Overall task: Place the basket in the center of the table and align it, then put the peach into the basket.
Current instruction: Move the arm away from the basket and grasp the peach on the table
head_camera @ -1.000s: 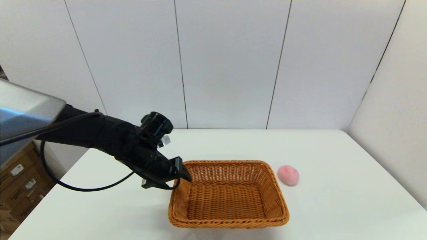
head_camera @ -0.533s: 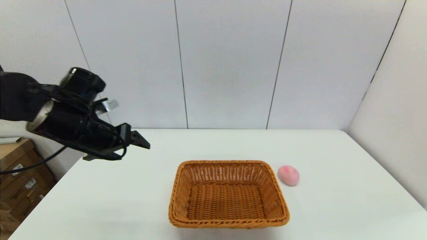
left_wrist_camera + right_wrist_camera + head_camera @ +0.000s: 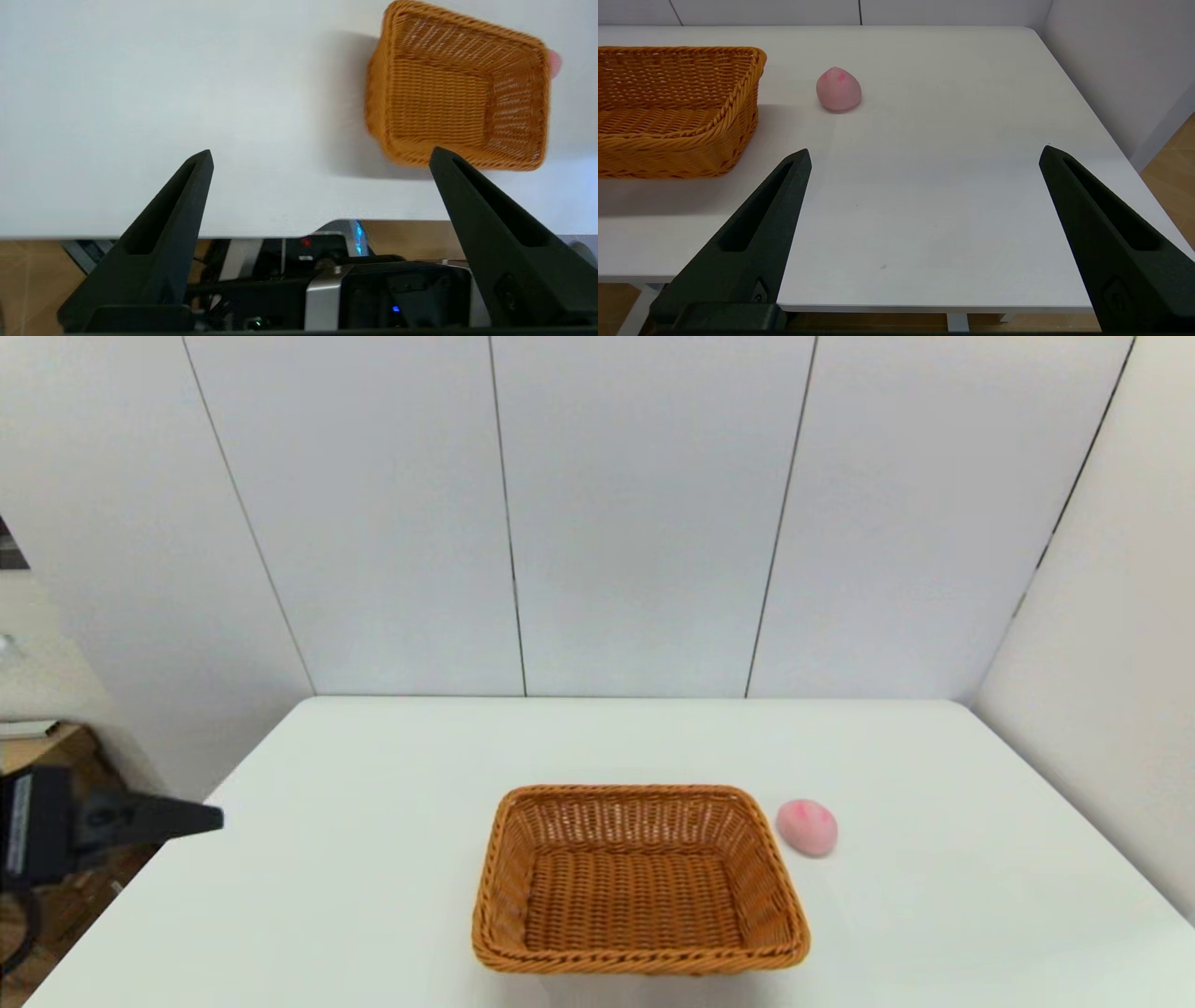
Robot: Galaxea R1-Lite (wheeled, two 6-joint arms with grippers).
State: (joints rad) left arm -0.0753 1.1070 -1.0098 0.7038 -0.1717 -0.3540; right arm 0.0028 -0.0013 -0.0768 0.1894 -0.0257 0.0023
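From where I stand, no writing, brand, number or sign can be read on anything here; no label shows legible print.

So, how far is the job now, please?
Done, it seems: the basket sits squarely near the middle of the table. In hand: nothing; the left gripper is over the table's left side, the right gripper at its near right, both jaws open. Left: the peach, beside the basket, must go in.

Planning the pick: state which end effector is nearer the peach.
Right. The right end effector faces the peach across bare table; the left end effector sits beyond the basket.
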